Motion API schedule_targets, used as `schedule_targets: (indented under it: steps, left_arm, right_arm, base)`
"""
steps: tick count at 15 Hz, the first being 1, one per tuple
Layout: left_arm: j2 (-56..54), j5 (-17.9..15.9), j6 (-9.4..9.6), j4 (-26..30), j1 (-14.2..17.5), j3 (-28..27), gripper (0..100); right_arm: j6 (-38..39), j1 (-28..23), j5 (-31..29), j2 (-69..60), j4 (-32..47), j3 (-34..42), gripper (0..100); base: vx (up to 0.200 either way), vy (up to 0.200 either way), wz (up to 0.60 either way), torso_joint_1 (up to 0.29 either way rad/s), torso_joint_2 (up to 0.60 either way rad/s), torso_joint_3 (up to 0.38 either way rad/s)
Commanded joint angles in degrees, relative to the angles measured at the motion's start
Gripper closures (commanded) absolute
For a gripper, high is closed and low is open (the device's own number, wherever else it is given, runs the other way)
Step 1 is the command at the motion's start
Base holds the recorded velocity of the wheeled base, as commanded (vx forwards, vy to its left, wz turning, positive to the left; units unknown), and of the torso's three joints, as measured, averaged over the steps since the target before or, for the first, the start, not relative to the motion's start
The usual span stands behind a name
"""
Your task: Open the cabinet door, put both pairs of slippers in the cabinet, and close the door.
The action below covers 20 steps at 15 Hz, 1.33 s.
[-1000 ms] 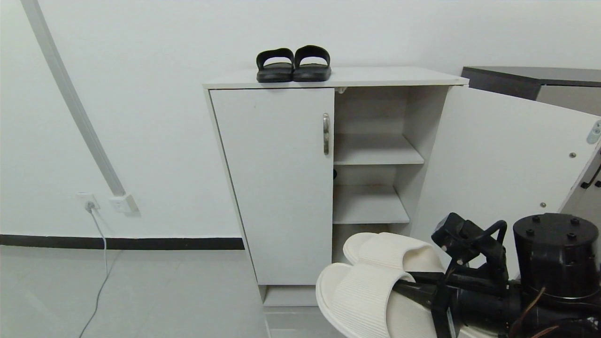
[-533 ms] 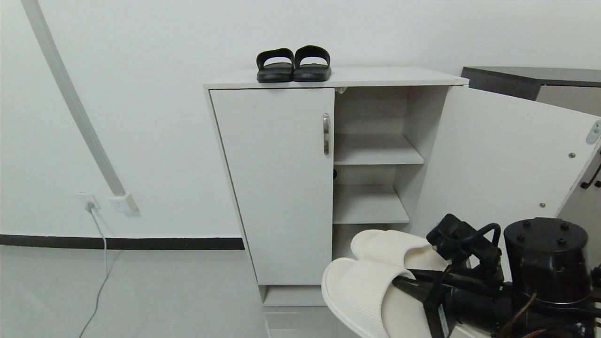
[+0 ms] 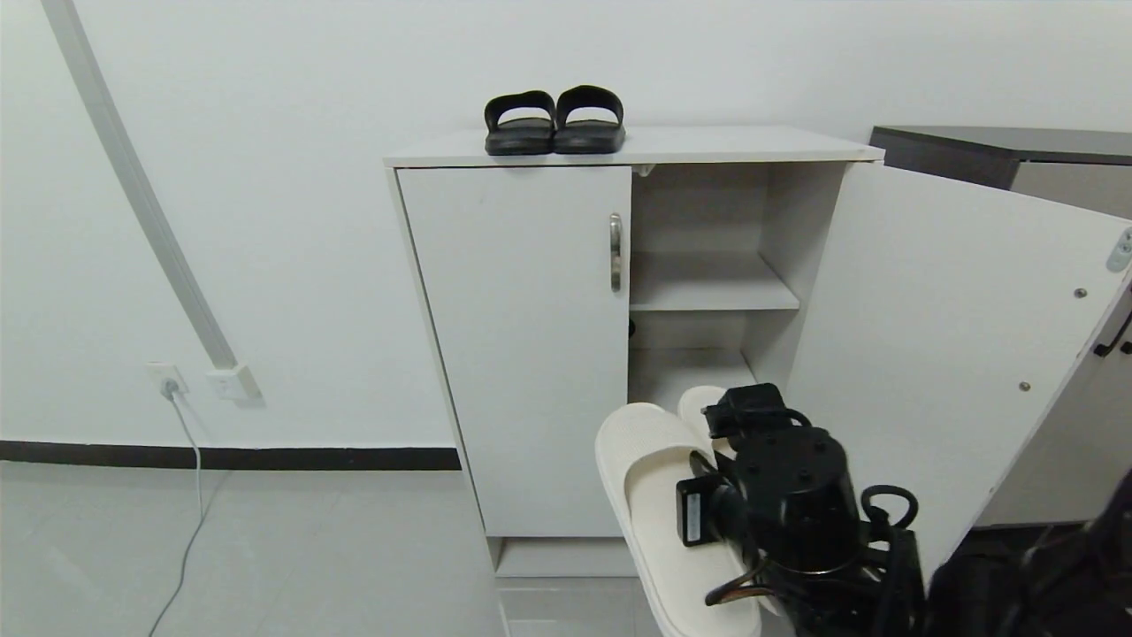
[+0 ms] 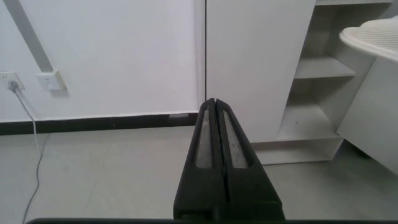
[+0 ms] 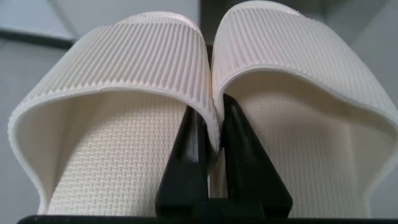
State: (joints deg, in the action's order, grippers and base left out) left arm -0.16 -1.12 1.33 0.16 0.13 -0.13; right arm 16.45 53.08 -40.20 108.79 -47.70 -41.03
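Since a second ago, the right arm has swung from the lower right corner of the head view to the lower centre. The white slippers it carries have come up nearer to the open half of the cabinet. Their toes now seem to be just in front of the lower shelf, not yet on it. The right tool is closed on the two inner strap edges and holds both slippers together. The left tool is closed and holds nothing. The black slippers rest on the cabinet top, upper centre. The door at the right stands wide open. The white pair is probably close to going in; the black pair and closing the door remain.
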Motion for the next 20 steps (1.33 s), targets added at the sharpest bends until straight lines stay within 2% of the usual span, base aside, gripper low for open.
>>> schedule_targets:
  steps: [1, 10, 20]
  left_arm:
    - [0.16, -0.02, -0.01, 0.02, 0.04, -0.04, 100]
    - [0.16, -0.02, -0.01, 0.02, 0.04, -0.04, 100]
    - [0.16, -0.02, -0.01, 0.02, 0.04, -0.04, 100]
  right_arm:
    - [1.05, -0.61, -4.36, 8.11, -0.29, -4.67, 100]
    - [1.05, -1.22, -5.23, 8.02, -0.81, -4.58, 100]
    - [-1.50, -1.31, -5.06, 4.41, -0.73, -0.98, 100]
  base:
    - [0.000, 0.000, 0.00, 0.000, 0.00, 0.000]
    - [0.000, -0.200, 0.00, 0.002, 0.00, 0.003]
    - [0.000, 0.000, 0.00, 0.000, 0.00, 0.000]
